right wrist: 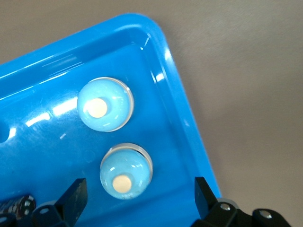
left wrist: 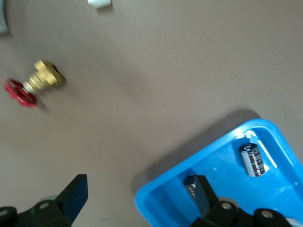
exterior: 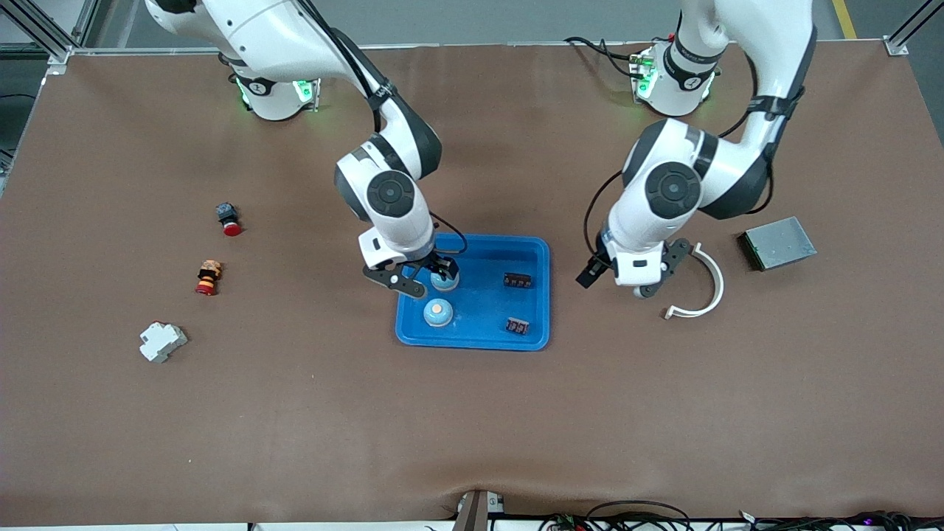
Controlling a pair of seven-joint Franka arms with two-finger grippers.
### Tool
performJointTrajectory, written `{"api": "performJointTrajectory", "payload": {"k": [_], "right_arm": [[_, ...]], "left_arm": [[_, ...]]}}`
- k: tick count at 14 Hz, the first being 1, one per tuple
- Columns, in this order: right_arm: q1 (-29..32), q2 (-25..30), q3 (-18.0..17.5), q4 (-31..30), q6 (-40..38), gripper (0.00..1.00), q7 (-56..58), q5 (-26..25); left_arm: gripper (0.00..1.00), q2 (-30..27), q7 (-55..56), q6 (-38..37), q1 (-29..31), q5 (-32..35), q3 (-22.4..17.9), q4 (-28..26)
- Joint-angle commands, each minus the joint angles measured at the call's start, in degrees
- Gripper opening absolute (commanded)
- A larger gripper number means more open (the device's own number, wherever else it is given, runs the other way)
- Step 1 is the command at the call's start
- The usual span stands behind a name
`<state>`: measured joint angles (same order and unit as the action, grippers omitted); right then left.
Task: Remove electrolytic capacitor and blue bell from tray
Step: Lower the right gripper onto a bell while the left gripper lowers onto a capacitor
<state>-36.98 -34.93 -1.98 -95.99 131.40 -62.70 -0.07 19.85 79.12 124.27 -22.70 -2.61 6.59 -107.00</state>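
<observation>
Tray mid-table as landmark. In it: two blue bells, one under right gripper, the other nearer the front cam; two capacitors, and, toward left arm's end of tray.

R gripper jaws wide open, still above the bells, nothing held. L gripper open, empty, over bare table beside tray; moving toward the capacitors.

Step, I judge: grasp bell. Centre fingers across dome, drop low, clear the rim, then close.

R wrist cam shows both bells and the rim; L wrist cam shows capacitor markings, plus brass valve
</observation>
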Motion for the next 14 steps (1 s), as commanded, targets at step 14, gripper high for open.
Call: {"api": "performJointTrajectory", "payload": {"k": [14], "right_arm": [[-2.5,-7.0,0.7,2.9,4.9,1.00,-2.3,-1.6]], "left_arm": [[0.72,17.8,34.8,15.7,-9.6,7.1,-0.3,7.2]]}}
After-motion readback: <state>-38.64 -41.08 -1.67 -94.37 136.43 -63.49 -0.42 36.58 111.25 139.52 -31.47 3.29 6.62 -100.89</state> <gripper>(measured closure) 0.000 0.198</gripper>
